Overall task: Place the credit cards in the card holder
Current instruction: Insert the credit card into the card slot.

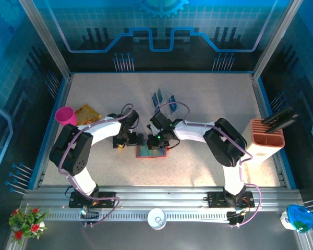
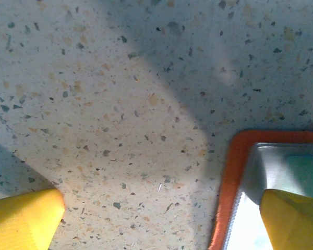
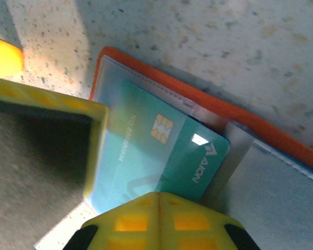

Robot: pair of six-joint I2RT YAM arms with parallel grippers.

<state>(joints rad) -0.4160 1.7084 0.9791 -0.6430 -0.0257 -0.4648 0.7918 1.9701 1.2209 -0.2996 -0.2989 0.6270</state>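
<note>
The card [image 3: 161, 151] looks thin, stiff and slick, so pinch its free long edge. It sits half inside the clear pocket of the holder [image 3: 240, 117], which lies open on the worktop [image 2: 120, 104]. Your left claw [image 2: 161, 219] is spread wide, with one finger over the holder. I cannot tell whether your right claw [image 1: 155, 143] grips the card.

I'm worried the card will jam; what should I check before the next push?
1. Card holder lies open on the table: ok.
2. Teal card started under the clear pocket: ok.
3. Card fully seated: not ok, its logo corner sticks out.
4. Left pincer open, one finger over the holder's inner face: ok.
5. Right pincer's hold on the card: cannot tell.
</note>
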